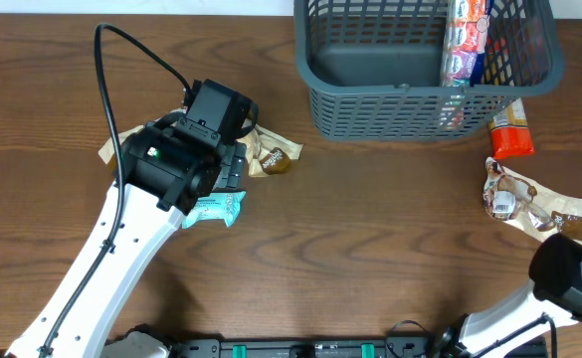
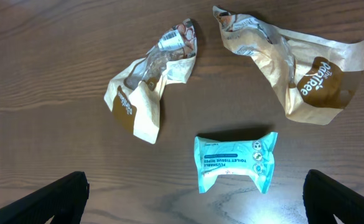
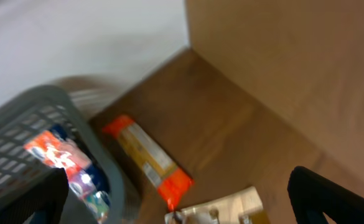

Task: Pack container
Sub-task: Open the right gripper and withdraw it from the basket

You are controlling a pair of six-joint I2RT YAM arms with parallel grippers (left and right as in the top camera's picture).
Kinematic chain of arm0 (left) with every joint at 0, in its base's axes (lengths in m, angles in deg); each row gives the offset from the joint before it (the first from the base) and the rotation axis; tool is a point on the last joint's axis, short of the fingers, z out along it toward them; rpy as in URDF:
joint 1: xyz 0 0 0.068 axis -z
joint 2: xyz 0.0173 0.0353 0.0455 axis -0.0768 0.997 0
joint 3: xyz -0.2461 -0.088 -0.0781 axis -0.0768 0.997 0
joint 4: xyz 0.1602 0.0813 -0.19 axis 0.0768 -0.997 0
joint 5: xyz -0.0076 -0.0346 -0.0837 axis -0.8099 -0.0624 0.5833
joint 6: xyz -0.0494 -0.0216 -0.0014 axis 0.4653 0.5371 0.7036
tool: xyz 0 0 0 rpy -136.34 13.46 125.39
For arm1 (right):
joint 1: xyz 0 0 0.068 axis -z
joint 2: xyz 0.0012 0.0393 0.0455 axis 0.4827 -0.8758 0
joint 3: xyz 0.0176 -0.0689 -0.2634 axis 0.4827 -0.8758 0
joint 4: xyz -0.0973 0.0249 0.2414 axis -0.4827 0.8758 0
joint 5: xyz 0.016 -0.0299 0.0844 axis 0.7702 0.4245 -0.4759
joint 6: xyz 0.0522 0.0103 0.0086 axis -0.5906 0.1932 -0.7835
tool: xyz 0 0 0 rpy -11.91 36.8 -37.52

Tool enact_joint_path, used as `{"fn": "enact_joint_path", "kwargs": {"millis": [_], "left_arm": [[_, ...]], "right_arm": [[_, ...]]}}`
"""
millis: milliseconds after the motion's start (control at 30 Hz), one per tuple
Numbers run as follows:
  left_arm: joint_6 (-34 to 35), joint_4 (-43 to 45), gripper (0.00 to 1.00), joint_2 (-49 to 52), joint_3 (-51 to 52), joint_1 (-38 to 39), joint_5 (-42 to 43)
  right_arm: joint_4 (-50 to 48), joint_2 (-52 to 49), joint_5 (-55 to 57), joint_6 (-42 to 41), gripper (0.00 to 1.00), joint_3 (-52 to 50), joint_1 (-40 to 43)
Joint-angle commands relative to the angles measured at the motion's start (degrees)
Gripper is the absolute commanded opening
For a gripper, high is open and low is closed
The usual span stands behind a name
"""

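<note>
The dark grey-blue slotted basket (image 1: 410, 99) stands at the back right and holds a colourful packet strip (image 1: 467, 40) against its right wall. My left gripper (image 2: 194, 199) is open and empty, hovering high above a teal wipes packet (image 2: 234, 160), with two crumpled tan snack packets (image 2: 147, 87) (image 2: 300, 68) beyond it. My right gripper (image 3: 175, 205) is open and empty, raised above an orange packet (image 3: 147, 162) that lies on the table beside the basket (image 3: 20, 118). The right wrist view is blurred.
A crumpled tan packet (image 1: 529, 199) lies on the table right of the basket, below the orange packet (image 1: 509, 129). The teal packet (image 1: 216, 209) pokes out under the left wrist. The left arm's black cable arcs over the table's left side. A wall borders the table's right edge.
</note>
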Motion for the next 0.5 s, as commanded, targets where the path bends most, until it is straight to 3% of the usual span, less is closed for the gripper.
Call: {"fn": "enact_joint_path", "kwargs": {"millis": [0,233,467], "left_arm": [[-0.2,-0.2,0.99,0.5,0.2,-0.3,-0.7],[0.0,-0.2,0.99,0.5,0.2,-0.3,-0.7],[0.0,-0.2,0.99,0.5,0.2,-0.3,-0.7]], "right_arm": [[2.7,-0.2,-0.3,-4.9,0.99,0.0,1.2],[8.5,-0.3,-0.3,-7.6,0.99,-0.2,1.4],[8.5,-0.3,1.4,-30.8,0.99,-5.4,1.5]]}}
